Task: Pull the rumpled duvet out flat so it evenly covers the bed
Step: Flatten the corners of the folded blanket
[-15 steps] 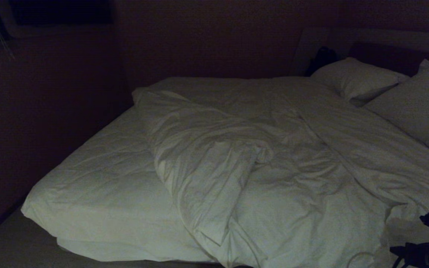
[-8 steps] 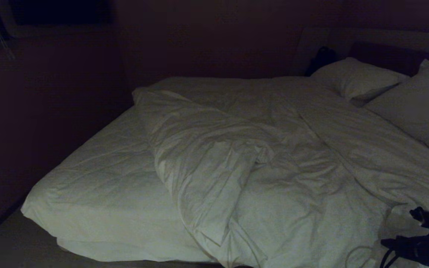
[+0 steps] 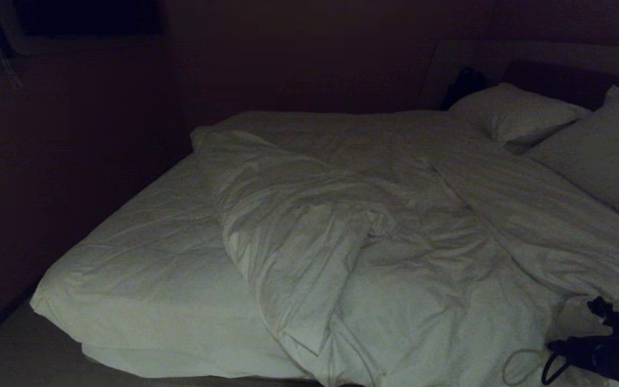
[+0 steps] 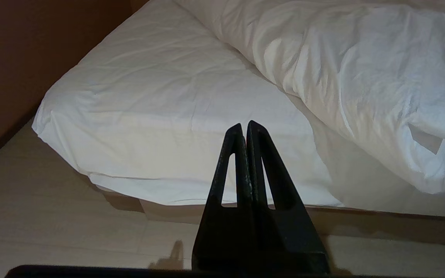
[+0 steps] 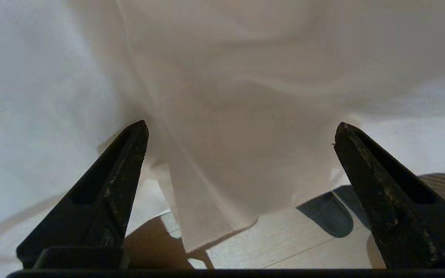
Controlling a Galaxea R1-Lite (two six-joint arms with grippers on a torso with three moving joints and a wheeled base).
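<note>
Head view shows the bed (image 3: pixel 143 279) with its quilted mattress bare on my left side, and the duvet (image 3: pixel 395 258) heaped in a long ridge that runs from the far left corner of the mattress toward the near edge, then spreads right toward the pillows (image 3: pixel 513 115). So the cover sits bunched over the middle and right of the bed, and the left strip is what needs covering.

My left gripper (image 4: pixel 244 127) hangs off the near left corner of the bed, over the floor, fingers pressed together and holding nothing. The duvet lies well off to its right, across bare mattress.

My right gripper (image 3: pixel 575 328) is at the near right part of the bed, right against the duvet's hanging edge. Its fingers are spread wide, and in the right wrist view a loose flap of duvet (image 5: pixel 222 162) hangs straight ahead between them, above the floorboards, not yet pinched.

I judge the right arm far the nearer one: the cloth lies directly in front of its spread fingers, so closing there comes first, then a pull along the near edge.
</note>
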